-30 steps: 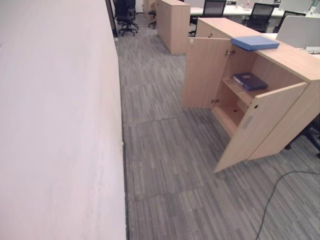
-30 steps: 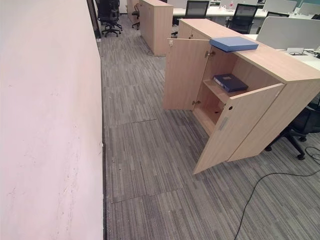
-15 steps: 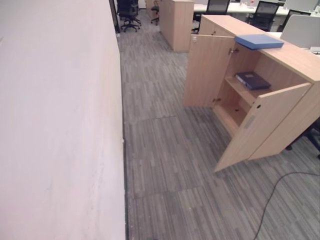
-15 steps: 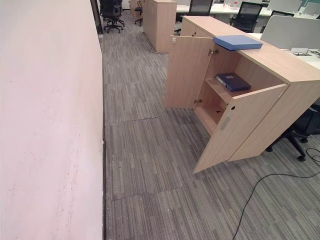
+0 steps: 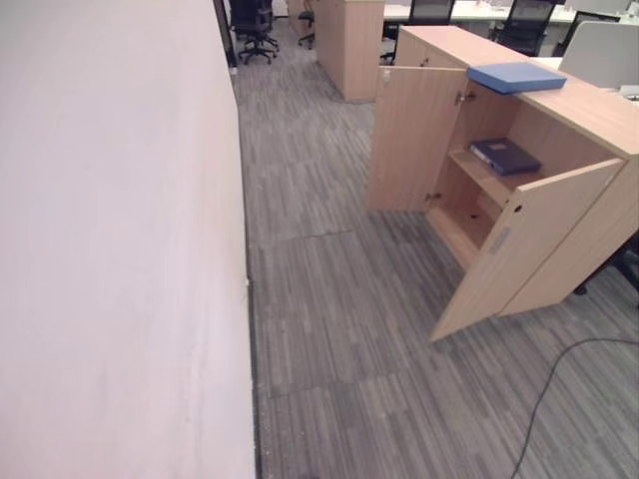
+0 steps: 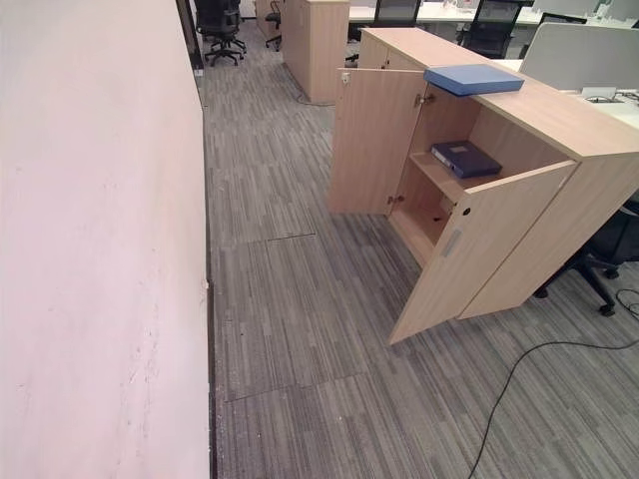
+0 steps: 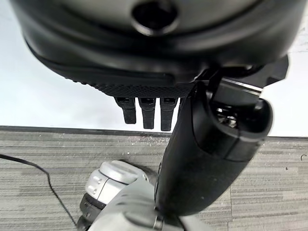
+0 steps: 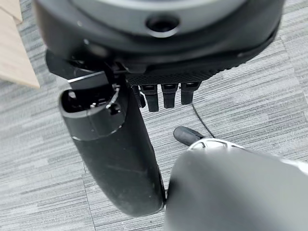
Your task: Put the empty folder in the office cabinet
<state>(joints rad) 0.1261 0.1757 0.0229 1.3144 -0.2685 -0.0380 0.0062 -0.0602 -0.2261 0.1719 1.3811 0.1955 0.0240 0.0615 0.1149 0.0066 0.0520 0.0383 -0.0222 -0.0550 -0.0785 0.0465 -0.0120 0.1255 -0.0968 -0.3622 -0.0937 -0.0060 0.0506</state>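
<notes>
- Office cabinet (image 6: 559, 130): light wood, low, standing on grey striped carpet (image 6: 300, 329) to the right of the head views; both doors open
- Far door (image 6: 371, 140) swung out toward the aisle; near door (image 6: 479, 249) swung out toward the camera, small dark hole and a pale handle on its face
- Blue folder (image 6: 473, 79) lies flat on the cabinet top, at the edge above the open compartment, one corner slightly past the edge
- Dark navy folder (image 6: 465, 159) lies flat on the upper shelf (image 6: 436, 178) inside the cabinet; lower compartment below the shelf is in shade, contents cannot be told
- Which of the two is the empty one cannot be told
- Pale wall (image 5: 110, 249) takes the left of the head views, meeting the carpet along a dark skirting line
- Second wooden cabinet (image 6: 316, 40) stands farther down the aisle; black office chairs (image 6: 222, 22) and desks beyond it
- Left hand (image 7: 211, 144): seen in its wrist view, hanging over carpet by the wall base, fingers (image 7: 147, 110) straight and relaxed, thumb out, nothing held
- Right hand (image 8: 115, 144): seen in its wrist view over bare carpet, fingers (image 8: 163, 96) straight and relaxed, nothing held; a wooden corner shows at the frame edge
</notes>
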